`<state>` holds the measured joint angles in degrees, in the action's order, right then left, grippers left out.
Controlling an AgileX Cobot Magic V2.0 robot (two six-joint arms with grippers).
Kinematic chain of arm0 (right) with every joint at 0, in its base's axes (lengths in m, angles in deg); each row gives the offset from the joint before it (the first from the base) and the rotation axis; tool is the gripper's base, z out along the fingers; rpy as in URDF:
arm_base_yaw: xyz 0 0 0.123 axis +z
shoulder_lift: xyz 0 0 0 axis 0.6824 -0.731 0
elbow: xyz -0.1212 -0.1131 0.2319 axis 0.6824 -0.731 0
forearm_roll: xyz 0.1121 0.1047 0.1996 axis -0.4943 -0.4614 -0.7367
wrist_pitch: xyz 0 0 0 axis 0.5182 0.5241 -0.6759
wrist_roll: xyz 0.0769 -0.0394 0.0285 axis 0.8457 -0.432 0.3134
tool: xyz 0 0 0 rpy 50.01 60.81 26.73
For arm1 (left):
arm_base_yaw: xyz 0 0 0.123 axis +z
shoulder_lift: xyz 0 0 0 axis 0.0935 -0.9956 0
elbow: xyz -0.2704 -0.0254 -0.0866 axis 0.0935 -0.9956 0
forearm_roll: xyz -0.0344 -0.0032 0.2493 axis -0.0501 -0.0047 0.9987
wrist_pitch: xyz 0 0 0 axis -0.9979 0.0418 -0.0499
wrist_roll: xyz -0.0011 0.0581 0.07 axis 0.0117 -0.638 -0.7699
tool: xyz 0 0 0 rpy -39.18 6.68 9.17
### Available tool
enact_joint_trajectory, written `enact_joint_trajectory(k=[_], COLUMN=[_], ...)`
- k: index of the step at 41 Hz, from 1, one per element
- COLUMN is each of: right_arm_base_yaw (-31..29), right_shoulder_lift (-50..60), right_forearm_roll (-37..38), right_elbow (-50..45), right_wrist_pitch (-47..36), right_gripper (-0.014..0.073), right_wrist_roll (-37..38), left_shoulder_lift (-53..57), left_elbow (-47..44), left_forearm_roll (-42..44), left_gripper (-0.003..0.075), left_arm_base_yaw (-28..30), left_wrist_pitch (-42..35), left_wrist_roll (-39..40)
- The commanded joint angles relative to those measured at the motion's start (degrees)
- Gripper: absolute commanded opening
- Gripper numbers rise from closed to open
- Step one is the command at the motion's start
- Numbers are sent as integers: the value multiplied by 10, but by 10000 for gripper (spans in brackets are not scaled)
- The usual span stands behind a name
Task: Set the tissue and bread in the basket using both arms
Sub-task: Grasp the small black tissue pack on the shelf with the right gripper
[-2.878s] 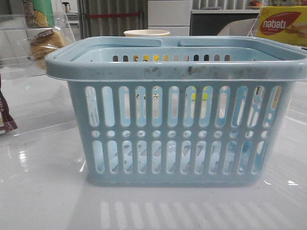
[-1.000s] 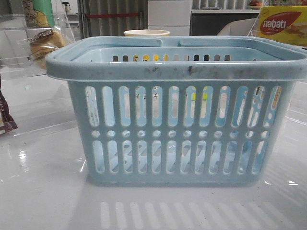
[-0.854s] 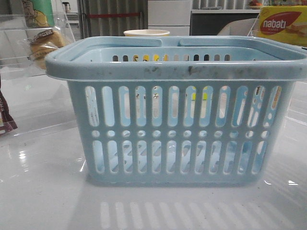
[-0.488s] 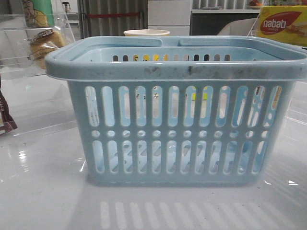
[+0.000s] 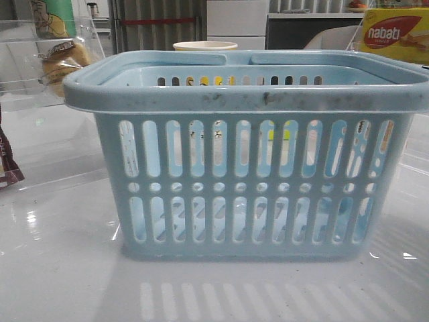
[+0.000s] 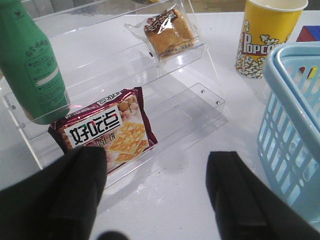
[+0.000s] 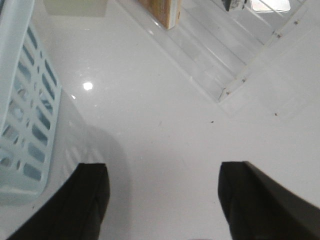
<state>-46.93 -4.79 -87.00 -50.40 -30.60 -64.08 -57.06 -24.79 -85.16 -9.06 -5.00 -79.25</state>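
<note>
The light-blue basket (image 5: 255, 154) fills the middle of the front view; it also shows in the left wrist view (image 6: 295, 125) and the right wrist view (image 7: 25, 110). The bread (image 6: 169, 32), a golden-brown bun in a clear wrapper, lies on the upper step of a clear shelf (image 6: 200, 95), to the left of the basket (image 5: 64, 60). My left gripper (image 6: 157, 172) is open and empty above the table in front of that shelf. My right gripper (image 7: 162, 185) is open and empty over bare table beside the basket. A small dark thing (image 7: 232, 4) lies on another clear shelf; I cannot tell if it is the tissue.
A maroon snack packet (image 6: 107, 132) and a green bottle (image 6: 32, 65) stand on the left shelf. A yellow popcorn cup (image 6: 265, 37) stands behind the basket. A yellow-red nabati box (image 5: 395, 33) is at the far right. A clear shelf (image 7: 240, 50) stands right of the basket.
</note>
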Motion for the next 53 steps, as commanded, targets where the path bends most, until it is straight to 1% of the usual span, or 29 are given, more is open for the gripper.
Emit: enact_joint_trajectory(k=[1,4,10,21,28,34,44,53], right_arm_base_yaw=[-33,-58,-80,-81,-81,-81,-81,-83], right_shoulder_lift=[-34,-71,-144,-296,-378,-425,-474,-502], right_forearm_roll=[4,4,4,0,0,1,23,25], right_elbow=[55,93,165,305,375,411,433,433], right_wrist_pitch=[-51,-51,-51,-52,-46,-46,-68,-110], right_gripper=[573,573,573,573,573,573,573,573], right_wrist_roll=[3,3,3,3,3,3,3,3], left_shoulder_lift=[-6,-6,-6,-6,-6,-6,-6,-6], left_elbow=[16,16,16,16,16,16,16,16], left_forearm_roll=[-7,-7,-7,-7,-7,-7,-7,-7], left_gripper=[481,462,426,367,325,296,256,254], left_arm_base_yaw=[-2,-2,-2,-2,-2,-2,-2,-2], left_wrist_pitch=[-50,-50,-50,-50,-50,-50,-50,-50], left_wrist_roll=[3,3,3,3,3,3,3,3])
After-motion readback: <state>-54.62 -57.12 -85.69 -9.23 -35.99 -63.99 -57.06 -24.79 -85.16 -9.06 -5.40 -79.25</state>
